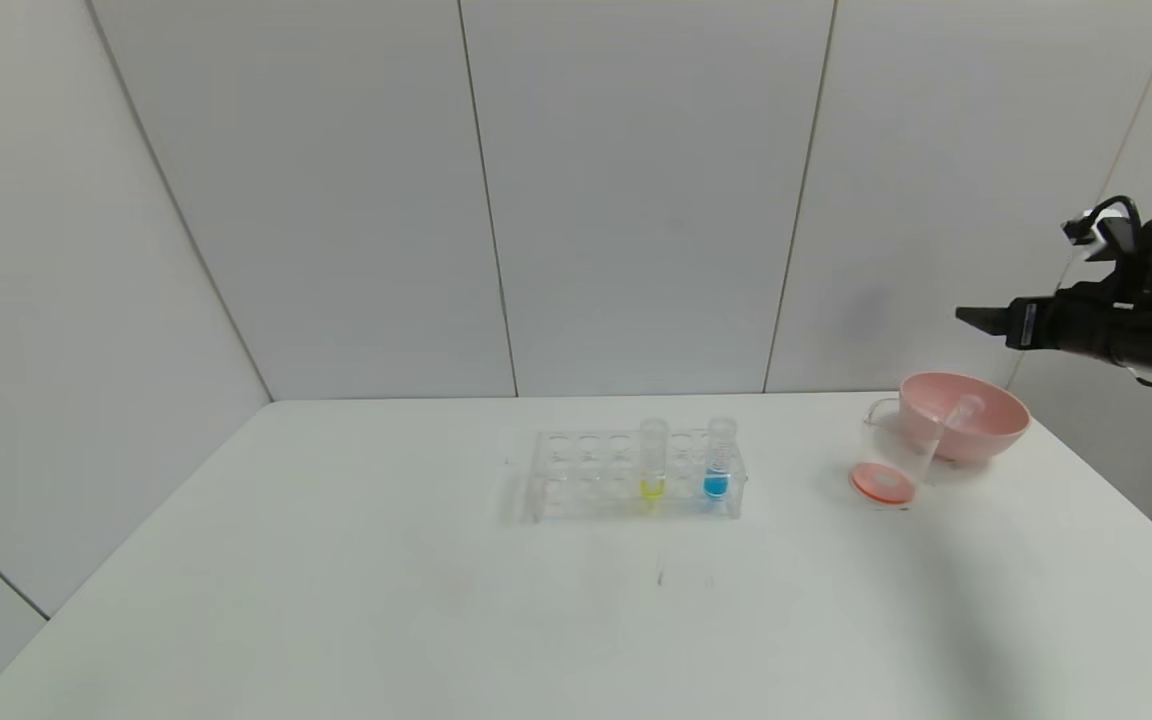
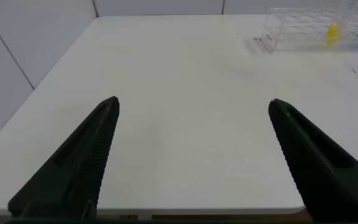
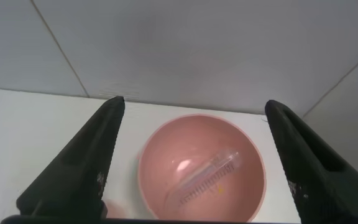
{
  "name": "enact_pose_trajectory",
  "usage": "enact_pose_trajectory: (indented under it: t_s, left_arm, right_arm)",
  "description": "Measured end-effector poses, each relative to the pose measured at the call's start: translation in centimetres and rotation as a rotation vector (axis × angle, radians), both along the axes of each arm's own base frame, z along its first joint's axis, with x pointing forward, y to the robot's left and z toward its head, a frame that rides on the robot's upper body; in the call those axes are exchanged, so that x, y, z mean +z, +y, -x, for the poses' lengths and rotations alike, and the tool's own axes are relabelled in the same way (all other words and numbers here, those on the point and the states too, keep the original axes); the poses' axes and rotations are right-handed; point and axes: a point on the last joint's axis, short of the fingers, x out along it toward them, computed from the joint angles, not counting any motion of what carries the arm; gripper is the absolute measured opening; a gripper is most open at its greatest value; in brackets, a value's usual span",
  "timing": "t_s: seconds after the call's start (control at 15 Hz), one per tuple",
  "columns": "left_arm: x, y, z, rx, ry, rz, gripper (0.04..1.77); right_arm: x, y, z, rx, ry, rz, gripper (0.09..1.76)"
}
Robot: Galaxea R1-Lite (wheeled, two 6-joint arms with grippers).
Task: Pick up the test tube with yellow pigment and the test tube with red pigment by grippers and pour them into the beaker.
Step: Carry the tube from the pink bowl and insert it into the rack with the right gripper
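rack (image 1: 636,478): clear plastic | bowl (image 1: 976,425): glossy pink | table (image 1: 336,600): matt white

The right pincer (image 1: 971,318) hangs above and just in front of the bowl (image 1: 996,425), which holds a tube (image 3: 205,178). The beaker (image 1: 891,460) stands below it, leftward, touching the bowl; the rack (image 1: 576,475) sits farther left.

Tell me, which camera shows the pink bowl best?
The right wrist view: it looks straight into the pink bowl, where an emptied tube lies. The head view shows it small, side-on. The left wrist view misses it.
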Motion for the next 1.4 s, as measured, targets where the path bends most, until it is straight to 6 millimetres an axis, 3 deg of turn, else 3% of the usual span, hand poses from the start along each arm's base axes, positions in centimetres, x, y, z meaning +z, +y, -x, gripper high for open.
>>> enact_pose_trajectory:
  t_s: [0.47, 0.87, 1.13, 1.4]
  left_arm:
    - [0.0, 0.0, 0.0, 0.0, 0.0, 0.0, 1.72]
    - [0.0, 0.0, 0.0, 0.0, 0.0, 0.0, 1.72]
    - [0.0, 0.0, 0.0, 0.0, 0.0, 0.0, 1.72]
    - [0.0, 0.0, 0.0, 0.0, 0.0, 0.0, 1.72]
  right_arm:
    - [2.6, 6.4, 8.3, -0.027, 0.037, 0.002, 1.67]
    - [1.6, 13.4, 16.2, -0.01, 0.084, -0.01, 1.69]
    - [1.1, 16.8, 19.3, 0.016, 0.087, 0.01, 1.7]
    - [0.3, 20.1, 21.0, 0.041, 0.107, -0.04, 1.7]
